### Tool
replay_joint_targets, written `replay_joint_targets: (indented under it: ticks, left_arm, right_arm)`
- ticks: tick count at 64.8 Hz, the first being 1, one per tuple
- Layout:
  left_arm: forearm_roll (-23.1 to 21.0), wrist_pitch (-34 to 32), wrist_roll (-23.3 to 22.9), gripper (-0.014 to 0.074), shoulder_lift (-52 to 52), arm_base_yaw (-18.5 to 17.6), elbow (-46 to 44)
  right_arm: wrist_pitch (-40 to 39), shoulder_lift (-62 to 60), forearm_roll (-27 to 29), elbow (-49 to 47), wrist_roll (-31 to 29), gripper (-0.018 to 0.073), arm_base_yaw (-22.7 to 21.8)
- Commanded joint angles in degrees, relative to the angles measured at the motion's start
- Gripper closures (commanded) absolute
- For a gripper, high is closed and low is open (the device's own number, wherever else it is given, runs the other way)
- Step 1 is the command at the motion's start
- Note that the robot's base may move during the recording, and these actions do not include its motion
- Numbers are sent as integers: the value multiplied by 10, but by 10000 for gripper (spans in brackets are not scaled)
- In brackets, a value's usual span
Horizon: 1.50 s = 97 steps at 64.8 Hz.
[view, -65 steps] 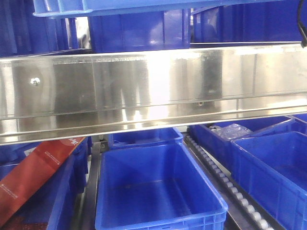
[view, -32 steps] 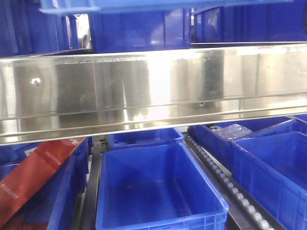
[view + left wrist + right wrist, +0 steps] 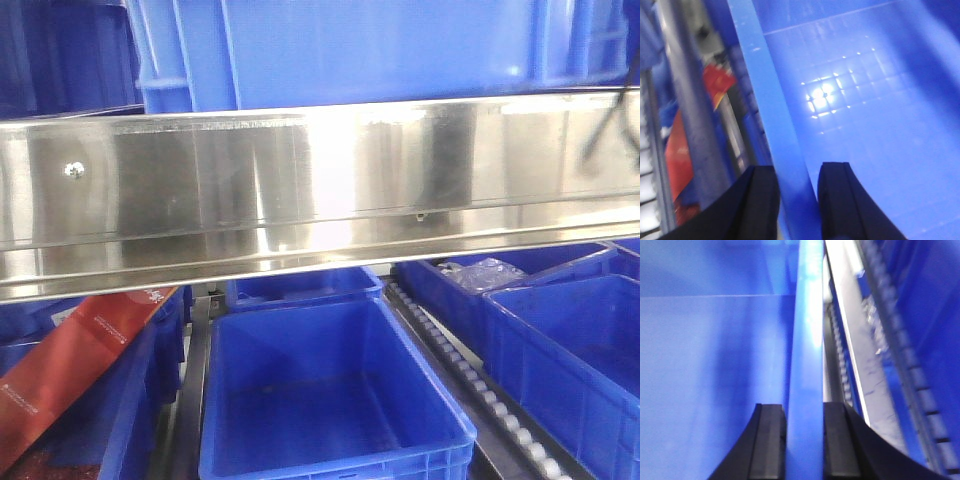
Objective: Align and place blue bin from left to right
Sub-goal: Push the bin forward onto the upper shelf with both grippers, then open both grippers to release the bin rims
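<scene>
We find the blue bin (image 3: 380,50) above the stainless-steel shelf rail (image 3: 320,190), its pale wall filling the top of the front view. The left gripper (image 3: 797,200) is clamped on the bin's left rim and the right gripper (image 3: 805,445) on its right rim, one black finger on each side of the lip. Below the rail we note an empty royal-blue bin (image 3: 330,400), a red plastic bag to its left, and a roller track (image 3: 470,380) to its right.
</scene>
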Motion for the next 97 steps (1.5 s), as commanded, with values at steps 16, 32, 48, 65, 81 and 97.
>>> replay_joint_targets:
  ticks: [16, 32, 48, 65, 81, 97]
  left_arm:
    - [14, -28, 20, 95, -12, -3, -6]
    - [28, -28, 20, 36, -25, -3, -30]
    - [-5, -28, 20, 140, -88, -3, -40]
    - [-5, -28, 25, 708, -136, -3, -35]
    - [12, -28, 25, 708, -144, 9, 43]
    - [17, -153, 25, 708, -223, 13, 225]
  right_arm:
    - [-60, -11, -9, -10, -9, -18, -6]
    - [-55, -40, -9, -10, -9, 0, -6]
    - [-6, -107, -9, -11, -9, 266, -6]
    - [34, -135, -9, -6, 6, 620, -6]
    - [-31, -146, -9, 109, 6, 629, -6]
    - [-229, -248, -9, 338, 6, 629, -6]
